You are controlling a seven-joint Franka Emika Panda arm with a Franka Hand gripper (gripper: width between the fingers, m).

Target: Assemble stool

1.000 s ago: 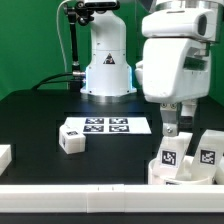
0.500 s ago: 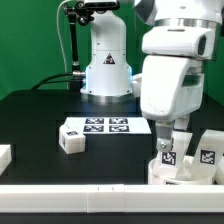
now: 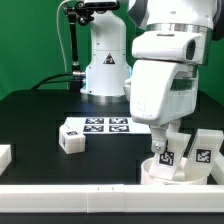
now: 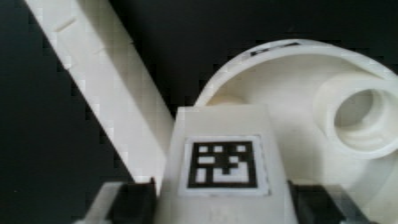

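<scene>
The round white seat disc (image 3: 172, 174) lies at the front of the exterior view's right. A chunky white leg (image 3: 168, 154) with a marker tag stands on it. My gripper (image 3: 163, 146) is shut on this leg from above. In the wrist view the leg (image 4: 222, 150) sits between my dark fingers (image 4: 135, 205), with my gripper (image 4: 228, 208) tight on its sides. The seat disc (image 4: 285, 75) with a round socket (image 4: 370, 115) lies just beyond it. A second leg (image 3: 206, 151) stands on the right part of the seat. A third leg (image 3: 72, 137) lies left of centre.
The marker board (image 3: 108, 125) lies on the black table behind the third leg. A white block (image 3: 5, 155) sits at the exterior view's left edge. A white rail (image 3: 90, 195) runs along the front, and a long white bar (image 4: 98, 90) shows in the wrist view. The robot base (image 3: 107, 70) stands at the back.
My gripper has come down over the leg on the seat and the arm has shifted toward the exterior view's left. The seat has slid slightly left.
</scene>
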